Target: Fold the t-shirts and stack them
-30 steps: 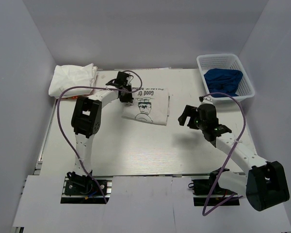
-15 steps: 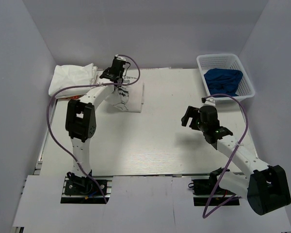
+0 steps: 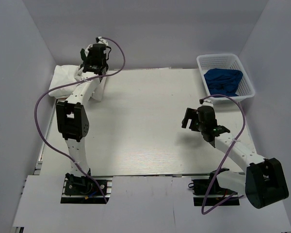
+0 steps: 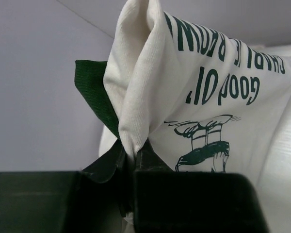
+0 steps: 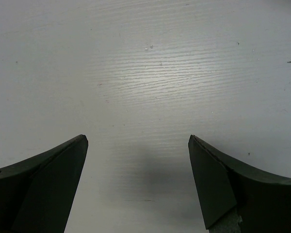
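Observation:
A folded white t-shirt [image 4: 208, 97] with a dark green print and a dark green part [image 4: 94, 82] hangs from my left gripper [image 4: 131, 150], whose jaws are shut on a bunched fold of it. In the top view that gripper [image 3: 90, 68] is raised at the far left corner, with the t-shirt [image 3: 100, 88] dangling beside the arm. It hangs right next to a pile of white t-shirts [image 3: 63, 80]. My right gripper [image 3: 188, 118] hovers over the right half of the table, open [image 5: 138, 145] and with only bare tabletop between its fingers.
A white basket [image 3: 246, 82] holding blue cloth [image 3: 224, 80] stands at the back right corner. Grey walls close in the table [image 3: 136, 141] at the back and on both sides. The left arm's purple cable [image 3: 41, 111] loops out over the left edge.
My left gripper lifted the printed t-shirt off the middle of the table and carried it back and left to the white pile. The right arm barely moved.

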### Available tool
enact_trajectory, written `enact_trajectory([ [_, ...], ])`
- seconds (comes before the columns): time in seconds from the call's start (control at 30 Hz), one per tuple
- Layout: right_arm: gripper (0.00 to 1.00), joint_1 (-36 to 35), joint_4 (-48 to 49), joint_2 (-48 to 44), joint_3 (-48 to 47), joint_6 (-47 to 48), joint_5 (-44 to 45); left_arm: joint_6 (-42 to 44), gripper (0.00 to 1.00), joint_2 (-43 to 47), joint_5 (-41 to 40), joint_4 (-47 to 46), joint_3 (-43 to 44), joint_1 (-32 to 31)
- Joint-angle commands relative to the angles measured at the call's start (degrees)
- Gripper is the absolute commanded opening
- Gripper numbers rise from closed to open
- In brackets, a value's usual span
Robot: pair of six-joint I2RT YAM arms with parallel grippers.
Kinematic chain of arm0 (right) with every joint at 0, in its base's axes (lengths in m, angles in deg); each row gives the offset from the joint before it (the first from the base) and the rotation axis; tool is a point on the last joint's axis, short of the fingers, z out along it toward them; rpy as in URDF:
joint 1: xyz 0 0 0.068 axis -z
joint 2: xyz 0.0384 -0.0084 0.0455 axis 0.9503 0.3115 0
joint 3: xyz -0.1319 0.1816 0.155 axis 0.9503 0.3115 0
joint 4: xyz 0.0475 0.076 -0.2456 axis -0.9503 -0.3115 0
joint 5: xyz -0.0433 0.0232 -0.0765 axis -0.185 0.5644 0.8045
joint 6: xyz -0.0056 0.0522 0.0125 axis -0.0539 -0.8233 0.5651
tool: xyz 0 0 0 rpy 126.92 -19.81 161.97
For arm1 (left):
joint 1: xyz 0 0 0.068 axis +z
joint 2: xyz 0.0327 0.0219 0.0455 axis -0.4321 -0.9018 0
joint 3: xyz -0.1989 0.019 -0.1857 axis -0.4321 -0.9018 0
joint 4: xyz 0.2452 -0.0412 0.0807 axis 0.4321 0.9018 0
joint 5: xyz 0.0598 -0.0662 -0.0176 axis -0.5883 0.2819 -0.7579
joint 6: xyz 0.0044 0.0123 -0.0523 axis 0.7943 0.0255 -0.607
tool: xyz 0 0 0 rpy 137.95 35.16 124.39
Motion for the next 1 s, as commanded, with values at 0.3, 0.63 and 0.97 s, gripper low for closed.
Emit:
enact_trajectory([
  [0.3,0.9,0.1,-0.3,2.27,-2.82,0.79,2.07,2.94,0.0,6.89,-2.1,-2.79,7.79,0.81],
  [0.63,0.9,0.1,-1.08,2.09,-3.09,0.96,1.72,1.53,0.0,10.06,0.01,2.05,13.85,0.81],
  [0.97,0.9,0.18,-1.08,4.28,-3.79,0.88,2.77,3.19,0.0,11.47,0.46,-2.24,4.81,1.33],
])
